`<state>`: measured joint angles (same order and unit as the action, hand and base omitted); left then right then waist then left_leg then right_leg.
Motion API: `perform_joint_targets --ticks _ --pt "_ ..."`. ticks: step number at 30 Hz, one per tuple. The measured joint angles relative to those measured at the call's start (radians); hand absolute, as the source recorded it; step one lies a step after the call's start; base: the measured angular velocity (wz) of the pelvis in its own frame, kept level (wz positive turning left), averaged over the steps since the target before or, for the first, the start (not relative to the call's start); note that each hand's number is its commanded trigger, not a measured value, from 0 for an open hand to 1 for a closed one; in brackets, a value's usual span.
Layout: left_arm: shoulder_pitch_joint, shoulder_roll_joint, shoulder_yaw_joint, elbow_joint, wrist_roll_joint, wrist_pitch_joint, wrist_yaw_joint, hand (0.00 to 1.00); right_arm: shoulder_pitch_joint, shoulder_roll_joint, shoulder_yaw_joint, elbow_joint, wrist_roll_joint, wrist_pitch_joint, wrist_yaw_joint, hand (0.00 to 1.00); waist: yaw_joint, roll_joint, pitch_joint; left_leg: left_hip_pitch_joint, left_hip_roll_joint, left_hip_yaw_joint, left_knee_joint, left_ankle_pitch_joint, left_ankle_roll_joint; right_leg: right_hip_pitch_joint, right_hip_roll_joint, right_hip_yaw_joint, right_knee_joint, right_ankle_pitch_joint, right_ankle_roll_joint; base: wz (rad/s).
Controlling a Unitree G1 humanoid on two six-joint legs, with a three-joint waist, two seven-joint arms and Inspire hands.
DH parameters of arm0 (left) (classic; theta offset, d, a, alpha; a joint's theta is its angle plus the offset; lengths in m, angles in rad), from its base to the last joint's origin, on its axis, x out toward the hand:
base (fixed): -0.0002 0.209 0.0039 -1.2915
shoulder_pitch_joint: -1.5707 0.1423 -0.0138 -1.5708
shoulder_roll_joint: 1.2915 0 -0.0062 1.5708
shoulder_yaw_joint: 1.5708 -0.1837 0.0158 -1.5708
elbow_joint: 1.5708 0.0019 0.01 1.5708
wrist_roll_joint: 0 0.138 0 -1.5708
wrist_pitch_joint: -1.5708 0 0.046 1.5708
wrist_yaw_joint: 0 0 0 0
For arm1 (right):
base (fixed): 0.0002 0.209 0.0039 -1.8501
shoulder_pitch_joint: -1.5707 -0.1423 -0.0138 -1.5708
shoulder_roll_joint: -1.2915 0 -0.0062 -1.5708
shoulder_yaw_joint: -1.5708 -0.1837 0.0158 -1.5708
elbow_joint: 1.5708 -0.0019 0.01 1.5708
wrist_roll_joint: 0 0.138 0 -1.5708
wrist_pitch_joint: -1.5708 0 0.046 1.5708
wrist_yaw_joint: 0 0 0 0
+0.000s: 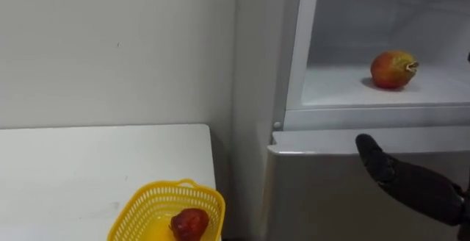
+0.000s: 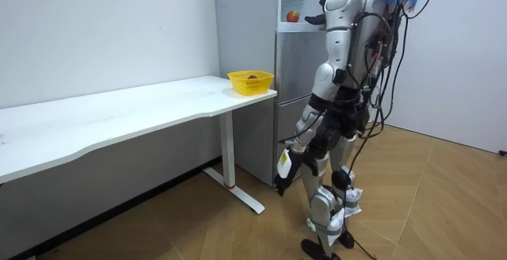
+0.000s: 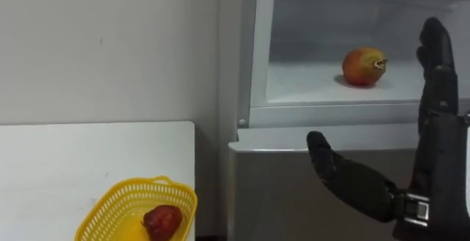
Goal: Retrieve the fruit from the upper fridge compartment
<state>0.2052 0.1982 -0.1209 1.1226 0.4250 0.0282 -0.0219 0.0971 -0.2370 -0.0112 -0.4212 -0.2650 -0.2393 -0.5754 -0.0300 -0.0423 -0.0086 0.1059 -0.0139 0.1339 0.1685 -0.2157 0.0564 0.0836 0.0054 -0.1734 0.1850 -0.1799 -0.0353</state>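
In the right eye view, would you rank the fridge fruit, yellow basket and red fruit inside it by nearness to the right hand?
From the right hand:
1. Fridge fruit, on the upper shelf.
2. Yellow basket, lower left.
3. Red fruit, inside it.

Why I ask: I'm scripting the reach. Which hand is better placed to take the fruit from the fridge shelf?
Right. The right hand is raised open at the fridge opening, near the fruit; the left hand hangs by the leg.
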Motion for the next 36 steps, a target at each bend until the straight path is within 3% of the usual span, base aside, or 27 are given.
perform_joint_targets --ticks 11,15,17,22,29,31,36 --pt "-0.008 0.002 0.042 0.001 0.001 0.003 -0.03 0.0 -0.014 0.0 -0.091 0.091 0.077 0.014 0.013 0.0 0.008 0.003 0.0049 0.003 0.002 0.0 -0.006 -0.002 -0.002 0.001 0.0 0.002 -0.001 0.0 0.0 0.0" --pt "0.002 0.001 0.046 0.002 0.001 0.015 -0.026 0.0 -0.091 -0.004 -0.132 0.133 0.12 0.035 0.008 0.0 0.008 -0.003 0.0089 0.005 0.001 -0.001 -0.006 -0.002 -0.002 0.002 -0.001 -0.005 0.0 0.0 0.0 0.0" --pt "0.005 0.001 0.046 0.005 0.001 0.015 -0.026 0.0 -0.134 -0.02 -0.132 0.142 0.152 0.047 -0.001 0.0 0.008 -0.008 0.0115 0.004 0.001 -0.002 -0.005 -0.002 -0.002 0.001 -0.001 -0.007 0.0 -0.001 -0.001 0.0" --pt "0.005 0.004 0.053 -0.003 0.003 0.015 -0.03 0.0 -0.249 -0.113 -0.143 0.186 0.138 0.055 -0.026 0.0 0.014 -0.025 0.0088 -0.007 0.0 -0.007 0.003 -0.002 -0.002 -0.002 -0.003 -0.021 0.0 -0.002 -0.001 0.05" --pt "0.01 0.007 0.099 -0.018 0.008 0.017 -0.03 0.0 -0.336 -0.135 -0.151 0.251 0.155 0.073 -0.019 0.0 0.014 -0.049 0.0036 -0.01 0.0 -0.033 0.004 -0.001 -0.002 0.002 -0.004 -0.045 0.0 -0.002 -0.001 0.1" --pt "0.02 0.008 0.101 -0.031 0.003 0.02 -0.03 0.0 -0.359 -0.154 -0.161 0.269 0.194 0.102 -0.011 0.0 0.021 -0.05 0.0022 -0.011 0.0 -0.037 0.004 -0.001 -0.003 0.003 -0.004 -0.049 0.001 -0.002 -0.001 0.05" --pt "0.028 0.008 0.117 -0.034 0.002 0.033 -0.026 0.0 -0.436 -0.208 -0.169 0.393 0.339 0.116 0.007 0.0 0.037 -0.048 0.0041 -0.008 0.0 -0.037 0.006 -0.001 -0.003 0.009 -0.003 -0.05 0.003 -0.002 -0.001 0.0"
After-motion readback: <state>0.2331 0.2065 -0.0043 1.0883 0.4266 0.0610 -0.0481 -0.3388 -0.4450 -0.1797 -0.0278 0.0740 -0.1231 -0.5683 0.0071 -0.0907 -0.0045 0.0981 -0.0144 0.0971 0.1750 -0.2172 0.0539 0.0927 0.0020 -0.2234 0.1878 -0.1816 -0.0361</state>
